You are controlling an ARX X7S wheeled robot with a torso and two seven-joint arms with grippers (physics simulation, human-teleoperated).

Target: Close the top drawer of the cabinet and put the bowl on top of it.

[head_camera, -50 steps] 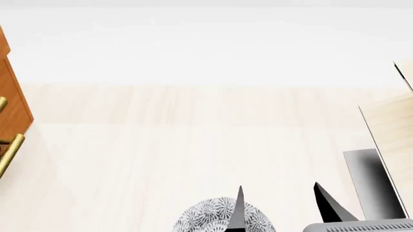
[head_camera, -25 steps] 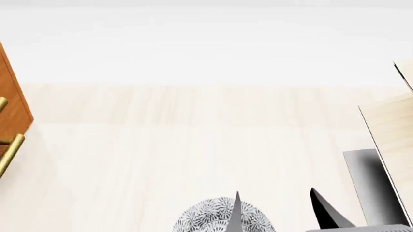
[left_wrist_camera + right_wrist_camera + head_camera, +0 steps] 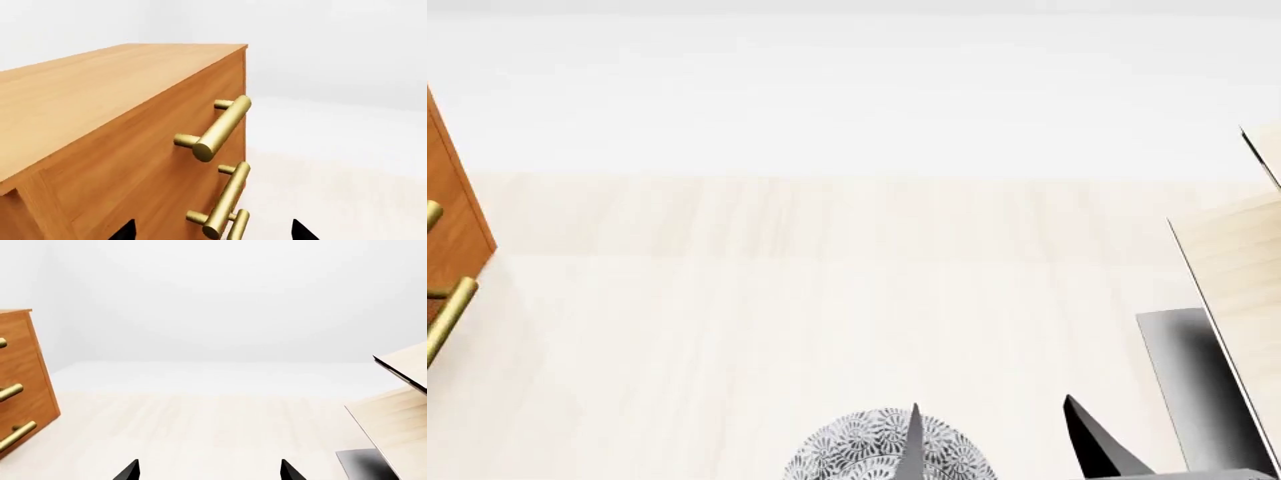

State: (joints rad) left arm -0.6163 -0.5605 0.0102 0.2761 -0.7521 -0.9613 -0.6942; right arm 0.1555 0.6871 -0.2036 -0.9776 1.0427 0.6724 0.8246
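Note:
The cabinet (image 3: pixel 100 95) fills the left wrist view, orange-brown with brass bar handles. Its top drawer (image 3: pixel 147 155) carries the uppermost handle (image 3: pixel 221 127), and its front looks flush with the face below. My left gripper (image 3: pixel 211 235) is open just in front of the lower handles and holds nothing. In the head view the bowl (image 3: pixel 854 450), white with a dense dark pattern, sits on the floor at the near edge. My right gripper (image 3: pixel 1001 450) is open just right of the bowl, one finger crossing its rim in the image. The cabinet (image 3: pixel 451 210) shows at the far left.
A pale wood structure (image 3: pixel 1241 260) with a dark grey base (image 3: pixel 1194 380) stands at the right. It also appears in the right wrist view as pale wood structure (image 3: pixel 400 410). Light wood floor (image 3: pixel 827 290) stretches between it and the cabinet (image 3: pixel 20 375).
My right gripper's fingers have sunk toward the near edge of the head view. The strip of orange-brown wood at the left edge now starts a little lower. The bowl has not moved.

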